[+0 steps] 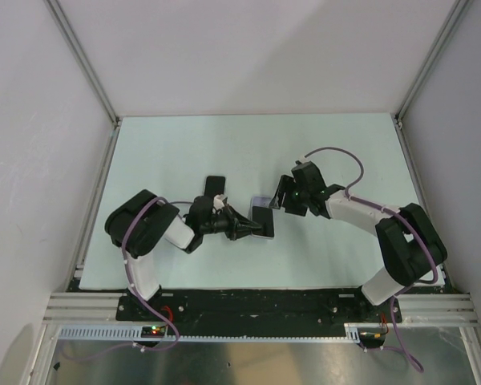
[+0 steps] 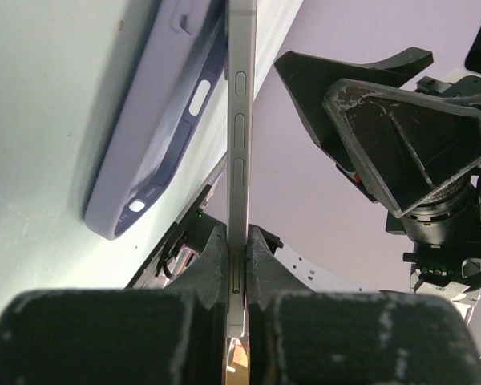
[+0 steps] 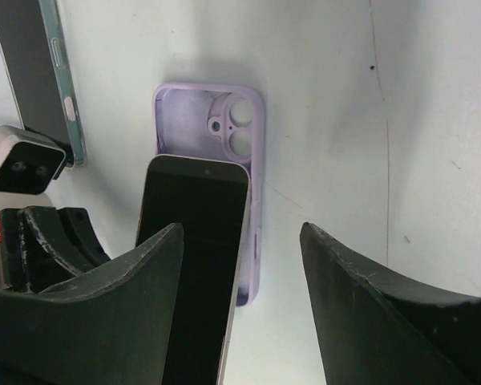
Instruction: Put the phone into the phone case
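- The left pincer [image 2: 239, 241] is closed tight on one end of the phone [image 2: 239, 120], holding it screen up with its side buttons in view
- The phone is held off the surface [image 1: 168, 152], tilted over the lilac case [image 3: 255, 160]; the case lies open side up, its camera holes uncovered; whether the two touch, I cannot tell
- The right pincer [image 3: 240, 233] is wide open and holds nothing; it hangs above the case and phone
- Another dark phone [image 3: 32, 72] lies near the case
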Robot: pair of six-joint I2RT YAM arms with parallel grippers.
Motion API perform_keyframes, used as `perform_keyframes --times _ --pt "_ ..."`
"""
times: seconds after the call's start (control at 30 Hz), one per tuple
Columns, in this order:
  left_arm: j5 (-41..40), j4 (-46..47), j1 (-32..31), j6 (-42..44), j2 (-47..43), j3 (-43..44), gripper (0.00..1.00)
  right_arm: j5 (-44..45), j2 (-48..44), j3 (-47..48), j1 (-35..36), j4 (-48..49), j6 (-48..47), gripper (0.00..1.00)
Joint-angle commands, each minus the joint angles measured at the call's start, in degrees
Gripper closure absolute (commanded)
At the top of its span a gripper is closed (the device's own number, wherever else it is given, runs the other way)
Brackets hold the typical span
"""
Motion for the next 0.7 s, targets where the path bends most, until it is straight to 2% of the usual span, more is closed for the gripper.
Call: perform_keyframes --times 0.0,0.13,0.27,0.4,0.67 --pt "2.8 6.7 0.4 -1.8 1.9 1.1 0.95 1.3 0.9 2.9 1.1 0.7 -1.1 0.35" --pt "2.8 7.2 0.4 -2.4 2.1 0.9 0.75 1.5 1.4 3.3 1.7 0.3 -1.4 0.35" --pt "2.4 7.4 0.4 -2.4 0.8 -0.2 0.59 1.5 1.6 3.3 1.8 0.2 -1.6 0.35" --pt "2.1 7.4 0.4 -2.5 -0.5 -1.3 0.53 1.6 1.4 3.2 2.0 -0.1 -1.7 0.35" --pt "1.8 7.4 0.4 -2.2 -2.8 -4.4 0.46 2.1 1.0 3.3 2.5 -1.2 -2.1 0.35"
